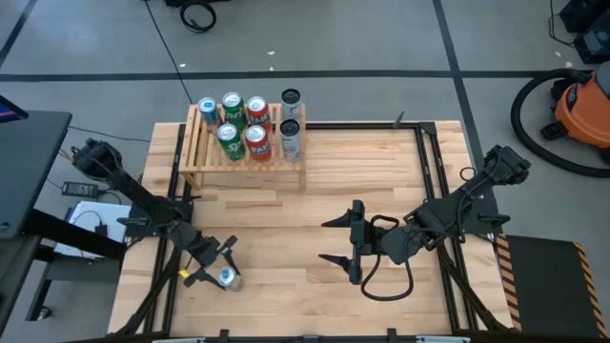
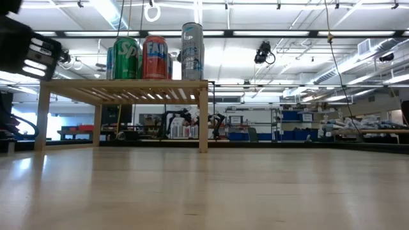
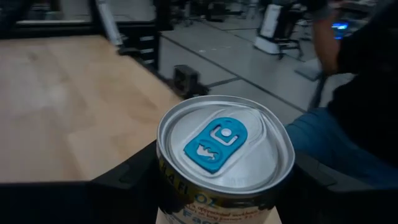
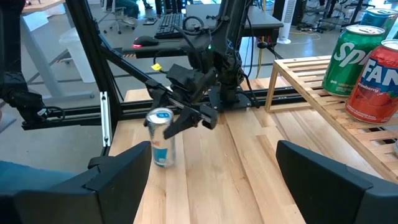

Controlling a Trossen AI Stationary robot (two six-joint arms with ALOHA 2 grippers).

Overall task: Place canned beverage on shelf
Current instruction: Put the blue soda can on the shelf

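Wood table (image 1: pixel 315 191), Fanta can (image 1: pixel 256 110), Sprite can (image 1: pixel 232 105)

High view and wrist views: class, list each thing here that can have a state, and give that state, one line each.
Left gripper: shut on the blue-tabbed can, near the table's front left.
Blue-tabbed can: upright, unopened, on the table, gripped.
Right gripper: open, empty, over mid-table.
Shelf: standing at the table's back, partly filled.
Seven cans on the shelf: upright, in two rows.
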